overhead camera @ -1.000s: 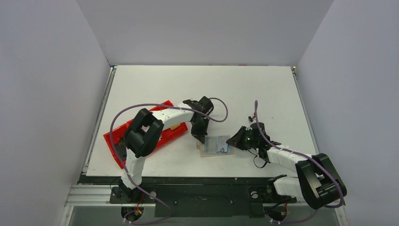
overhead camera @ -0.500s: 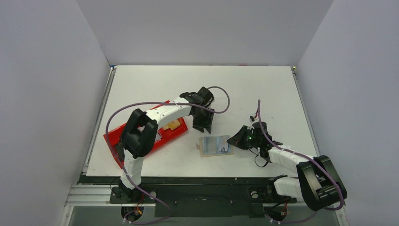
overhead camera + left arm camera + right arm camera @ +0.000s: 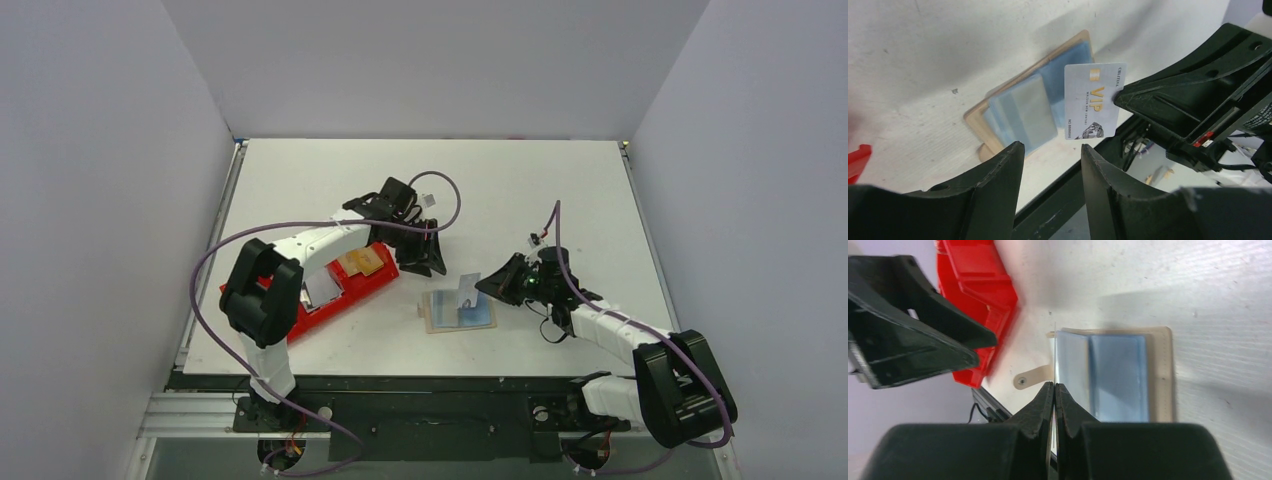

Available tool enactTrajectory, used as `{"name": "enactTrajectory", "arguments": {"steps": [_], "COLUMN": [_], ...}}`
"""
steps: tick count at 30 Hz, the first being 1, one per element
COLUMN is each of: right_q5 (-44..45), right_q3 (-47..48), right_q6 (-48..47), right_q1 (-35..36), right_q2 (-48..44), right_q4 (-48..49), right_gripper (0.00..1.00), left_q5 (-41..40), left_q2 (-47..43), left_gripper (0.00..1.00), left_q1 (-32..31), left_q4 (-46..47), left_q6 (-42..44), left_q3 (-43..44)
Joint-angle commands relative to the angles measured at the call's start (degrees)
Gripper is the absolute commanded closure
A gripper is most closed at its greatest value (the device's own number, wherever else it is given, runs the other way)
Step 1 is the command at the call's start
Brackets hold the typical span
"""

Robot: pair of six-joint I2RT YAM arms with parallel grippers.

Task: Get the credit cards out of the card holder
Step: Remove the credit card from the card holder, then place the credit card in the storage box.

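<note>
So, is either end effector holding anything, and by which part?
The right end effector pinches the white VIP card by one edge, above the card holder; left end effector holds nothing.

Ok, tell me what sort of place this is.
Probably a robot lab test cell: a white table boxed in by plain grey wall panels, white-and-black robot arms, left and right, bolted at its near edge, and props on it, a long red plastic tray and a flat tan card holder.

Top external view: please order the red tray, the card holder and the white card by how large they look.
1. red tray, largest, though partly covered.
2. card holder.
3. white card, smallest; it is tilted on edge, so it looks narrower.
</note>
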Motion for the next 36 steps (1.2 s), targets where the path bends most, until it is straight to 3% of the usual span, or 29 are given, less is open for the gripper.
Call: {"name": "enactTrajectory", "arguments": {"steps": [1, 9, 22, 26, 28, 29, 30, 31, 33, 35, 36], "right_q5": [-3.16, -7.27, -9.57, -9.47, -9.3, -8.81, -8.22, -7.89, -6.67, -5.43, -4.21], "right_q3": [3.18, 5.99, 6.79, 6.86, 7.32, 8.04, 8.47, 9.34, 10.47, 11.48, 11.86], "right_q6": [4.95, 10.77, 15.34, 15.09, 13.86, 13.07, 11.5, 10.7, 7.87, 6.03, 5.37], "right_q1": [-0.58, -0.61, -0.1, 0.03, 0.45, 0.62, 0.99, 1.3, 1.47, 1.47, 1.48], "right_q2": [-1.08, -0.21, 3.07, 3.37, 3.28, 3.16, 3.03, 2.9, 2.24, 1.68, 1.44], "right_q4": [6.1, 12.31, 18.99, 19.22, 18.07, 15.9, 13.21, 11.84, 8.37, 5.13, 2.59], "right_gripper": [1.0, 1.0, 1.0, 1.0, 1.0, 1.0, 0.99, 0.94, 0.66, 0.53, 0.51], "left_q5": [10.32, 18.52, 24.15, 24.74, 24.82, 24.77, 24.65, 24.6, 24.28, 23.18, 21.92], "left_q2": [-2.7, -4.43, -4.52, -4.12, -4.05, -3.95, -3.84, -3.83, -3.98, -4.63, -4.89], "left_gripper": [0.57, 0.55, 0.56, 0.7, 0.82, 0.95, 0.99, 1.0, 1.0, 1.0, 1.0], "left_q1": [1.27, 2.65, 3.38, 3.39, 3.39, 3.34, 3.31, 3.3, 3.35, 3.49, 3.7], "left_q4": [10.59, 21.79, 32.26, 35.02, 35.76, 35.91, 35.96, 35.93, 35.74, 34.46, 32.43], "left_q6": [-3.99, -10.15, -17.28, -18.73, -19.08, -19.17, -19.28, -19.32, -19.23, -18.4, -17.4], "left_q3": [-2.95, -7.73, -11.12, -11.86, -12.28, -12.49, -12.56, -12.65, -12.72, -12.66, -12.63]}}
